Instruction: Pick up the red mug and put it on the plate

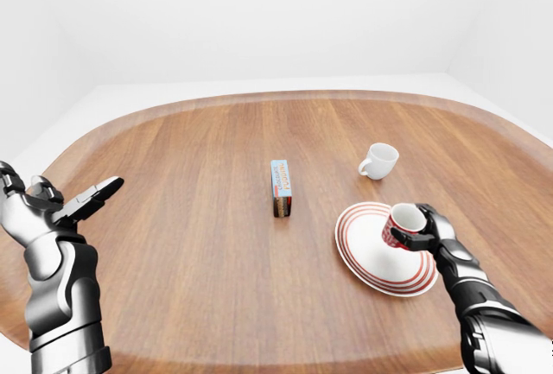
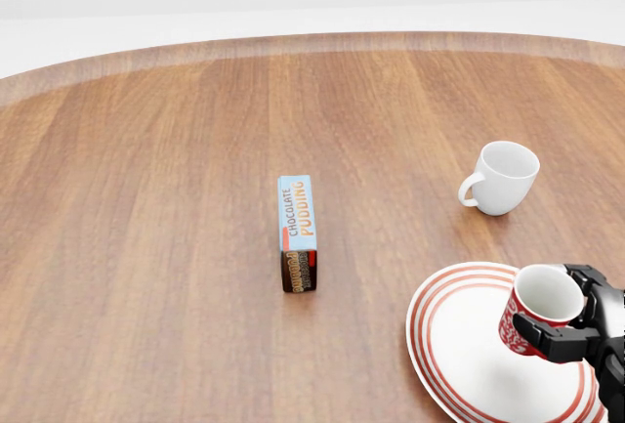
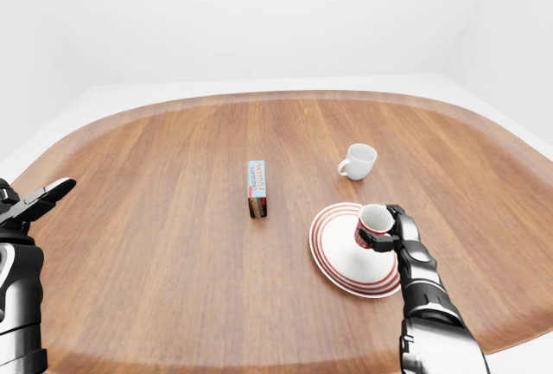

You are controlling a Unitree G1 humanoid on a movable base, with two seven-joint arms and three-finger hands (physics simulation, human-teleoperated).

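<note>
- Right hand fingers clamped around the red mug, held tilted above the striped plate
- Placing step: next, level and lower it, then release

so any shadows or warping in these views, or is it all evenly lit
Head view: soft flat light, a faint shadow under the red mug on the plate, a small dark one beside the pudding box. Eye views: the table edge bows like a wide-angle lens; no glare or blur.
</note>
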